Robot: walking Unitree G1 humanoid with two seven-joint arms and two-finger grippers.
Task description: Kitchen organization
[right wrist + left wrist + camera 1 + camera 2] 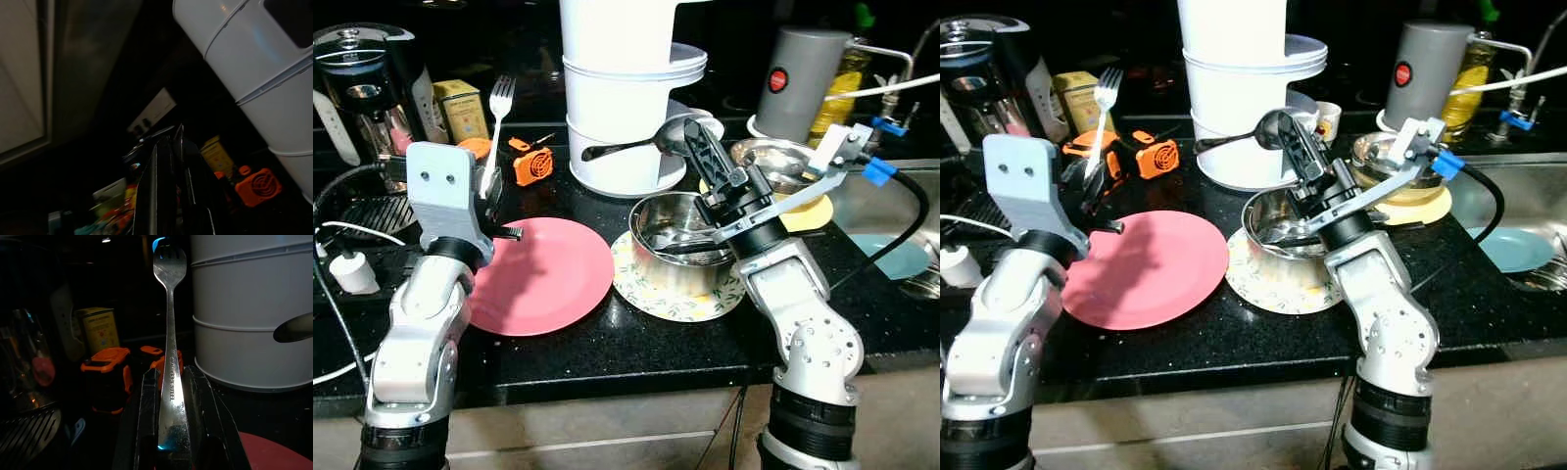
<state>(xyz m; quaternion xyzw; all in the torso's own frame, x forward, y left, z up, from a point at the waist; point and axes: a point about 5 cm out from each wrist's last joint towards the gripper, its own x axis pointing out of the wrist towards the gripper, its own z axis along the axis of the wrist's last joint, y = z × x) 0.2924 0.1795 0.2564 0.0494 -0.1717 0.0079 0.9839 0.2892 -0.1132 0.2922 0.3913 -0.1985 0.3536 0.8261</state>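
Observation:
My left gripper (490,189) is shut on the handle of a silver fork (497,116), held upright with its tines up, over the left rim of a pink plate (553,279). In the left wrist view the fork (169,328) stands between the black fingers (147,401). My right gripper (701,142) is shut on a spoon (625,148) that points left, toward the white container. It hovers above a steel bowl (668,271) standing on a patterned plate (641,292).
A tall white stacked container (622,98) stands behind the plates. A coffee maker (367,83), yellow tin (460,108) and orange items (533,164) sit at back left. At right are a grey jug (803,83), a second steel bowl (771,157) and the sink (901,257).

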